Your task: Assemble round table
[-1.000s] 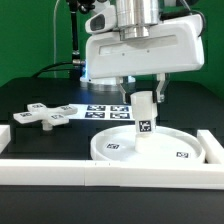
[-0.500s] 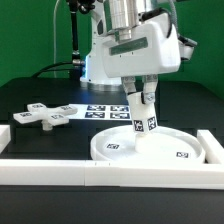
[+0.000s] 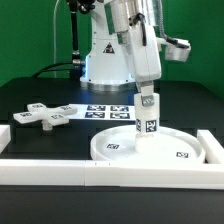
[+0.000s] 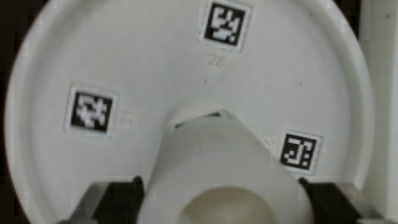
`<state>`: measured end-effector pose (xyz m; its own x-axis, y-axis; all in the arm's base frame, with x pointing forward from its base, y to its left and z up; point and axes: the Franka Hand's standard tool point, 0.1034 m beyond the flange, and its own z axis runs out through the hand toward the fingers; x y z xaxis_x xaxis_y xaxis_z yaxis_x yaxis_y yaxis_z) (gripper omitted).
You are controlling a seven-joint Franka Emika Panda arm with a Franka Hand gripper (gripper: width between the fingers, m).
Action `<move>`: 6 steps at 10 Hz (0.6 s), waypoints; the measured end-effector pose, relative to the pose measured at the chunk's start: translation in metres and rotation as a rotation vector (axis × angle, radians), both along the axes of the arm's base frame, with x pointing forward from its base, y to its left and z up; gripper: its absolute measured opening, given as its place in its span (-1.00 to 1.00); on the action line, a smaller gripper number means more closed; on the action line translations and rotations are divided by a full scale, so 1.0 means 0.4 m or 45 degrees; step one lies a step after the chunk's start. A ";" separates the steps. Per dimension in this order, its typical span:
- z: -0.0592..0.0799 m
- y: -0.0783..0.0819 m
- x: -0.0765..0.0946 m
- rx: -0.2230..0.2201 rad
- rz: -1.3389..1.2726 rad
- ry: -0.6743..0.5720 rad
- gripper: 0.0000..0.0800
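The large rimmed disc [image 3: 118, 147] lies flat on the table at the exterior view's right. The short cylindrical leg [image 3: 146, 124] stands upright on the middle of it, where the hub shows under it. My gripper [image 3: 148, 99] comes down from above and is shut on the leg's upper end. In the wrist view the disc [image 4: 151, 60] fills the picture, and the leg [image 4: 222, 150] sits between the two dark fingers [image 4: 118, 200]. The cross-shaped foot [image 3: 44, 115] lies loose at the exterior view's left.
The marker board [image 3: 103, 110] lies behind the disc. A straight white border rail [image 3: 90, 171] runs along the front, and another [image 3: 211, 146] stands at the exterior view's right, close to the disc's rim. The robot base [image 3: 100, 65] stands at the back.
My hand has turned about its upright axis while holding the leg, so its wide body now shows narrow. The leg has stayed upright on the disc.
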<state>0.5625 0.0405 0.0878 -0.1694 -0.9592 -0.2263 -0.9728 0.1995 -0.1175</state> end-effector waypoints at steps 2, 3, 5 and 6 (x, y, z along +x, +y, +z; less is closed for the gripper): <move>0.000 0.008 0.001 0.044 -0.158 0.024 0.02; 0.000 0.006 0.000 0.060 -0.202 0.030 0.02; -0.001 0.001 -0.001 0.074 -0.228 0.033 0.02; -0.001 0.003 -0.001 0.071 -0.207 0.029 0.02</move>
<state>0.5620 0.0417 0.0873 -0.3271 -0.9048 -0.2727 -0.9295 0.3601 -0.0798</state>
